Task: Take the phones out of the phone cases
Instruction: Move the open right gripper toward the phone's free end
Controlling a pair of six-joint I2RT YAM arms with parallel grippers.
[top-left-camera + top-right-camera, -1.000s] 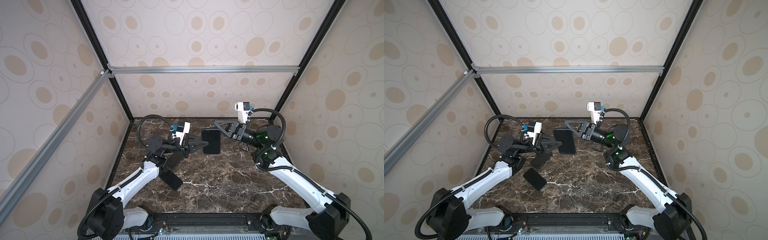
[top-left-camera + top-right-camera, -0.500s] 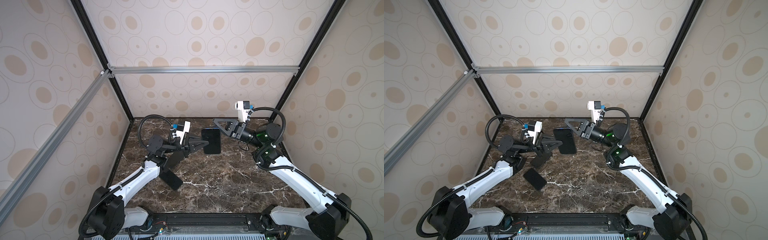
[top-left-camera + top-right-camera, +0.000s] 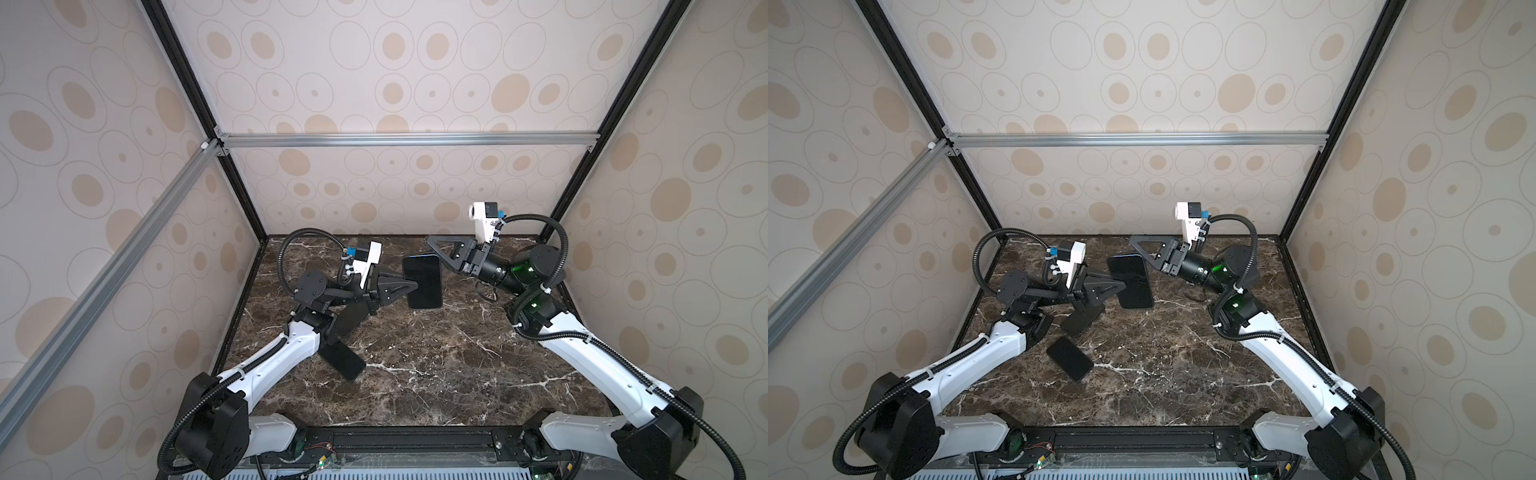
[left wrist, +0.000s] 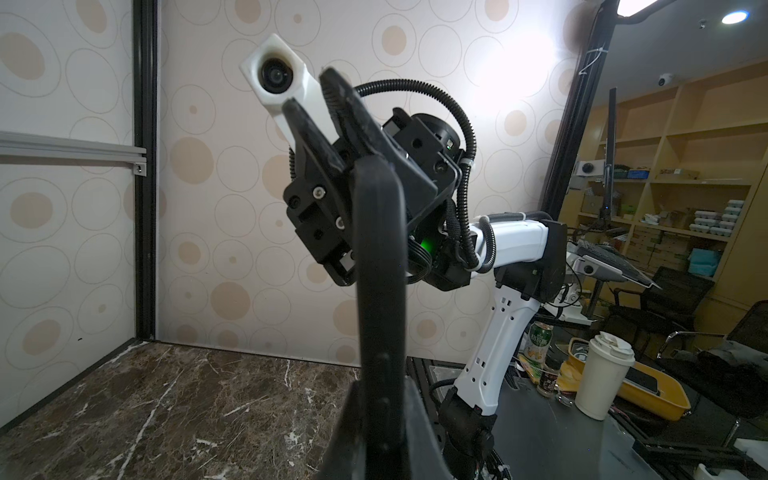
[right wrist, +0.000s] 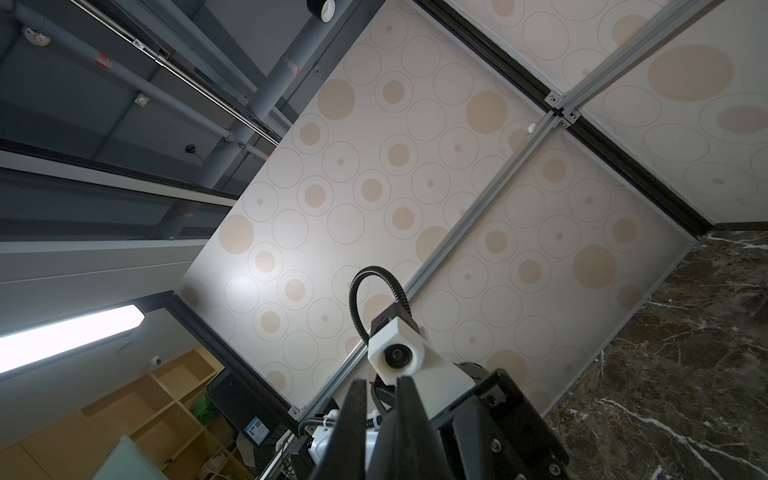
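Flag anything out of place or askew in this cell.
A black slab lies askew on the marble table beside the left arm, loose. The left gripper holds another black phone-shaped piece by its edge, clear of the table. Which is phone and which is case cannot be told. Nothing looks spilled or damaged.

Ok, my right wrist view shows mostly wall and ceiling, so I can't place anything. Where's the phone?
Observer: In the air; the left hand grips the phone by one long edge.
Operator: And my right hand?
Observer: In both top views the right hand sits close by the phone's far corner; whether it touches, I can't tell.
Operator: Anything on the table?
Observer: A black slab lies flat on the marble table, near the left arm.
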